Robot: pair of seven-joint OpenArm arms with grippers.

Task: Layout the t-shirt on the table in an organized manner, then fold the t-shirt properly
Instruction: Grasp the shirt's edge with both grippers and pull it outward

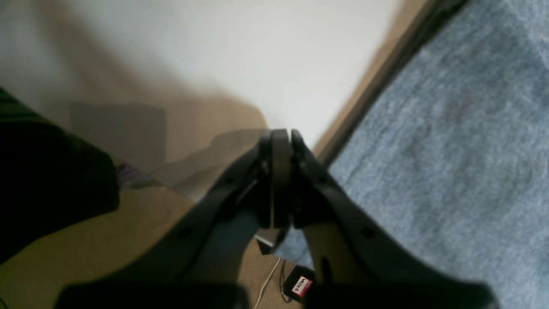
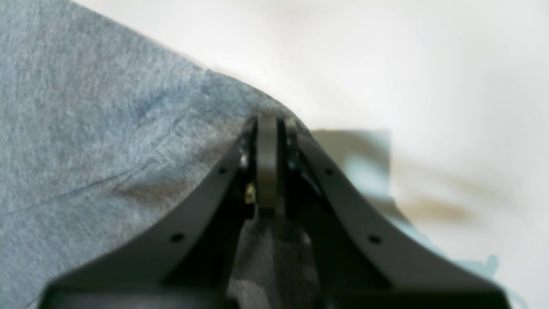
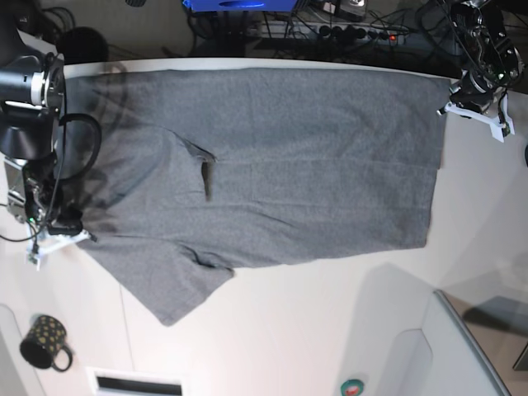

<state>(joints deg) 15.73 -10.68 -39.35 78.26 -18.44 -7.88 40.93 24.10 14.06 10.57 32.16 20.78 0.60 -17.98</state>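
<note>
Base view: t-shirt [image 3: 280, 165] spread across far half of surface [image 3: 330, 330]. Your right end effector [image 2: 268, 128] clenched on its hem edge, left end effector [image 1: 281, 137] clamped just off opposite corner (no cloth seen in its jaws).

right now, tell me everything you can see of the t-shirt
The t-shirt is plain heather-grey knit cloth, spread mostly flat across the white table, its long side along the far edge. One short sleeve sticks out toward the near side, and small wrinkles bunch near its middle. The right gripper is shut on one edge of it. The left gripper is shut just off the opposite edge, with no cloth seen between its jaws.
</note>
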